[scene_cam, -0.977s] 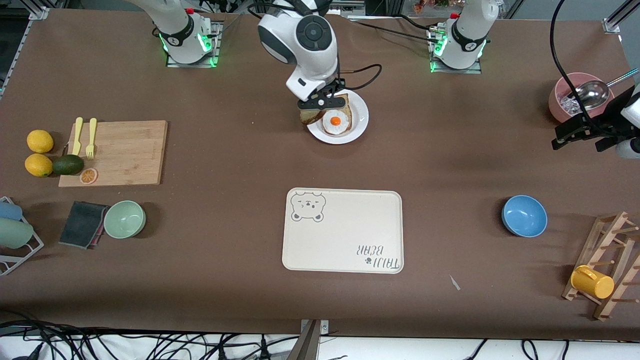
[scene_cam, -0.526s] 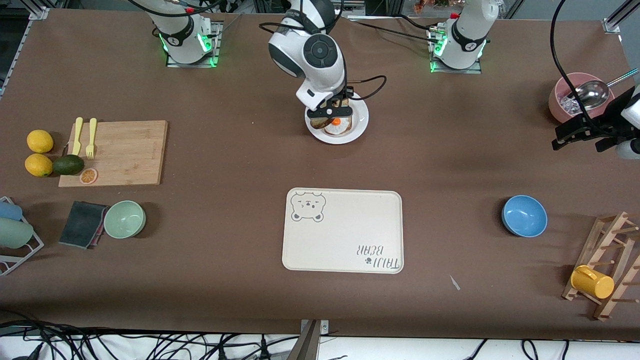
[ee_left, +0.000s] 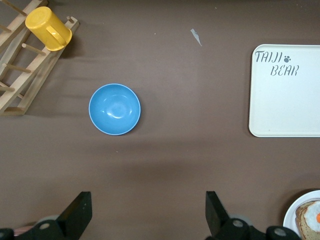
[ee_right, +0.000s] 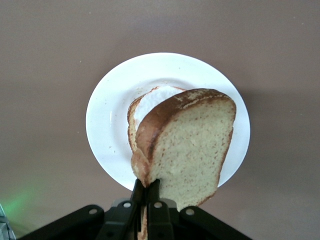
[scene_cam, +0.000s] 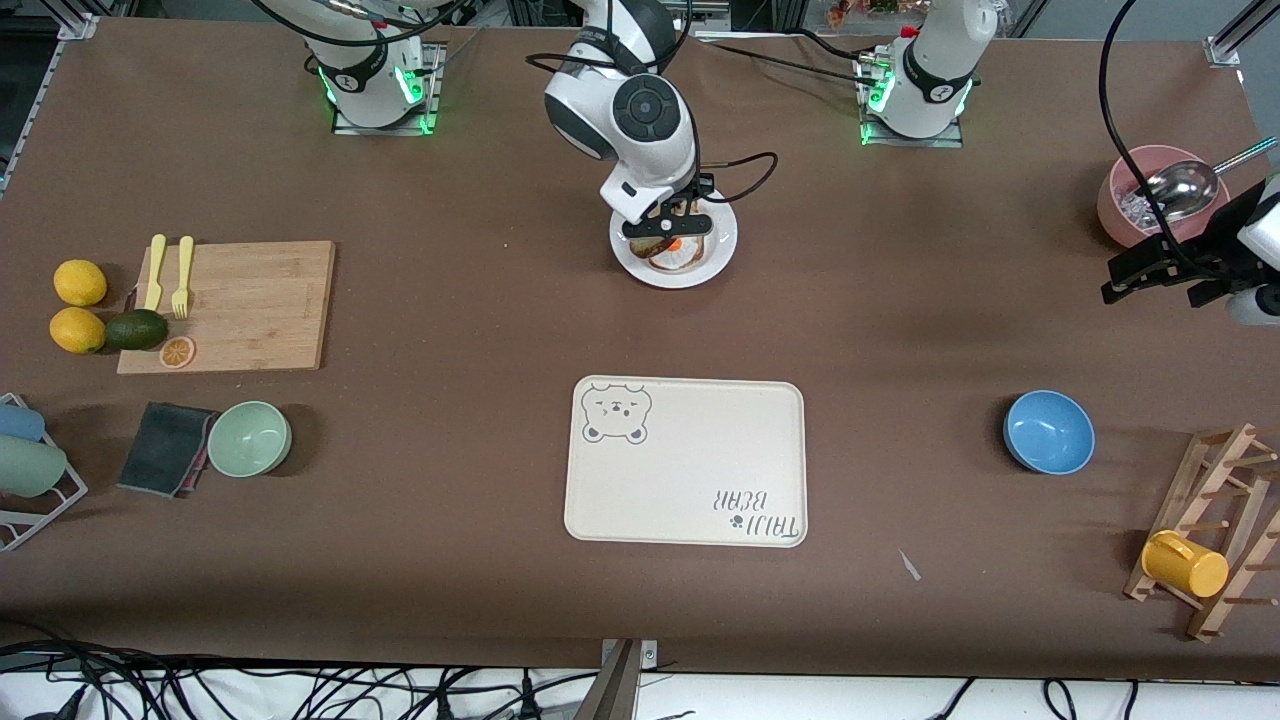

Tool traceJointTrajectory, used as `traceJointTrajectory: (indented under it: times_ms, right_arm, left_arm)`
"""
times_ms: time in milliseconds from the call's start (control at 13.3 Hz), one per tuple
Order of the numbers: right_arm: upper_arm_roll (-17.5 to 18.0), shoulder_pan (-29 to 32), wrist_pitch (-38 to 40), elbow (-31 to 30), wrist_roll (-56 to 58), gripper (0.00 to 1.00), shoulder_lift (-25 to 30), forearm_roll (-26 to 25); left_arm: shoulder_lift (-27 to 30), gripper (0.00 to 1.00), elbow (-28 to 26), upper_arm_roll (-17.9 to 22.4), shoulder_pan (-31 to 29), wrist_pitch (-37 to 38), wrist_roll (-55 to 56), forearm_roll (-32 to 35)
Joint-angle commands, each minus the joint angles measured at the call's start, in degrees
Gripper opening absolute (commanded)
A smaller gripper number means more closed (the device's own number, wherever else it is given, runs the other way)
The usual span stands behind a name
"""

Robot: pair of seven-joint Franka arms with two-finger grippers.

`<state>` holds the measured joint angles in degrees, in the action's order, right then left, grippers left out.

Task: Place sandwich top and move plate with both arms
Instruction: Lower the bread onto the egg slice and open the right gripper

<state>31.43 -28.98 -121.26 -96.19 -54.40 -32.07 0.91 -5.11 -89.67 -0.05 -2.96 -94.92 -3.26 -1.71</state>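
Right hand [scene_cam: 672, 222]: clenched on one edge of the sandwich top [ee_right: 187, 145], which is held over the plate [ee_right: 110, 110].
Sandwich top: a plain tan slice with a brown crust, carried tilted above the slice bearing the fried egg [ee_right: 152, 97]; whether the two already touch cannot be told.
Plate: seen on the worktop [scene_cam: 400, 450] between the two arm bases, farther from the front camera than the bear-printed tray [scene_cam: 690, 470].
Left hand [ee_left: 147, 212]: released, fingers spread wide, nothing between them; it waits over bare worktop at the left arm's end, near the pink bowl [scene_cam: 1125, 205].
Handling, bread: judged light, soft and easily crushed; a shallow pinch at the crust edge is best kept, and it should be released low so it settles flat.
Handling, plate: judged stiff, smooth and likely slippery; the rim should be taken at two facing points, one per hand, and kept level so the stack does not slide.
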Motion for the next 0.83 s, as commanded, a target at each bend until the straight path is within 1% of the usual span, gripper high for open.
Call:
traceJointTrajectory:
  times_ms: [0, 75, 150, 226, 301, 451, 602, 677, 752]
  right_arm:
    - [0.3, -1.1, 0.3, 1.3, 0.4, 0.27, -0.7, 0.8]
    - [0.3, -1.2, 0.3, 1.0, 0.3, 0.46, -0.7, 0.8]
    - [0.3, -1.2, 0.3, 1.0, 0.2, 0.54, -0.7, 0.8]
    - [0.3, -1.2, 0.3, 1.0, 0.2, 0.69, -0.5, 0.8]
    - [0.3, -1.2, 0.4, 0.7, 0.3, 1.00, 0.1, 0.8]
    - [-0.8, -1.1, 0.8, -1.1, 1.3, 1.00, 5.2, 1.1]
    - [-3.4, -0.6, 2.0, -2.8, 4.3, 1.00, 9.9, 2.0]
    - [-5.0, 0.1, 3.7, -2.9, 5.9, 1.00, 11.8, 2.0]
    - [-6.2, 2.1, 5.1, -3.8, 8.1, 1.00, 14.4, 2.0]
  left_arm:
    - [-0.4, 1.00, 0.7, 0.0, -0.3, 0.3, 0.2, -0.7]
    - [-0.4, 1.00, 0.7, 0.1, -0.3, 0.3, 0.2, -0.7]
    - [-0.4, 1.00, 0.7, 0.0, -0.4, 0.3, 0.2, -0.7]
    - [-0.3, 1.00, 0.8, 0.0, -0.3, 0.3, 0.0, -0.7]
    - [-0.4, 1.00, 0.8, -0.1, 0.5, 0.3, 0.2, -0.8]
    - [-0.9, 1.00, 0.8, -0.3, 0.4, 0.3, 0.1, -0.8]
    - [-0.8, 1.00, 0.9, -0.2, -0.2, 0.3, -0.2, -0.8]
    - [-0.8, 1.00, 0.9, -0.2, 0.0, 0.3, 0.1, -0.8]
    - [-0.8, 1.00, 0.9, -0.1, -0.2, 0.3, 0.1, -0.8]
